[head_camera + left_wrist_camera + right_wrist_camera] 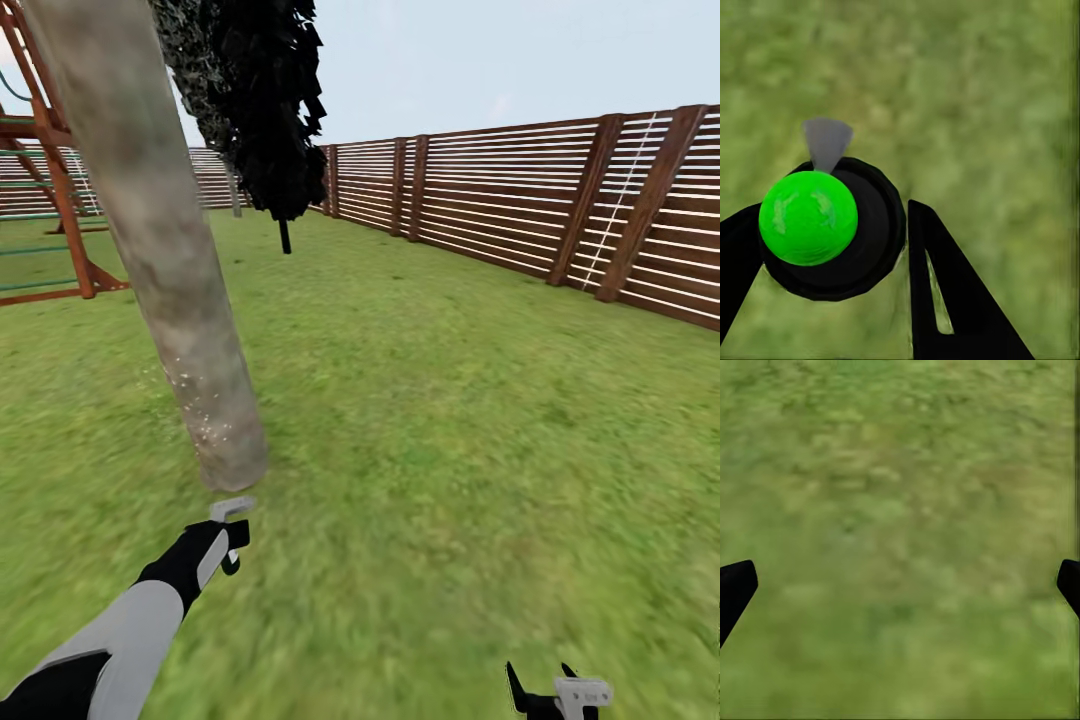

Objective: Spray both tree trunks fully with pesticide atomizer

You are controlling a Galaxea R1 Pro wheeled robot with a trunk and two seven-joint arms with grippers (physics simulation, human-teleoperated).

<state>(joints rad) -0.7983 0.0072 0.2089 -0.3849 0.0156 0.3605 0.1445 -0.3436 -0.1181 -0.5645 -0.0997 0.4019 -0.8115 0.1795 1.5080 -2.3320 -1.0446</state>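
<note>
**Left fingers grip atomizer at base of mottled trunk, right fingers spread over grass**

The pesticide atomizer (832, 232), a round black bottle seen end-on with a bright green ball-shaped top and a small grey nozzle piece, sits clamped between the two black fingers (945, 285) of the left gripper (233, 535). In the head view the bottle itself is too small and hidden to make out; the left gripper hangs just below the foot of the thick pale grey-brown mottled tree trunk (165, 260), near it, contact not clear. White speckles dot the lower part of the trunk. The trunk leans up to the picture's top left.

Behind it stands a second tree with a dark green-black jagged leaf clump (265, 110) on a thin dark stem, well apart from the arm. At far left is a red-brown wooden play frame with green rungs (50, 170), beside the trunk but farther back.

The right gripper (555, 690) is low at the view's bottom right edge, its black fingers (735, 589) spread wide apart, grasping nothing, over bare grass.

The ground is blurry green lawn (450, 420) all round. A brown horizontal-slat wooden fence (560, 210) runs along the right side and the back, well apart from both arms. Pale blue sky above. Open grass lies to the right of the trunk and between the two arms.
</note>
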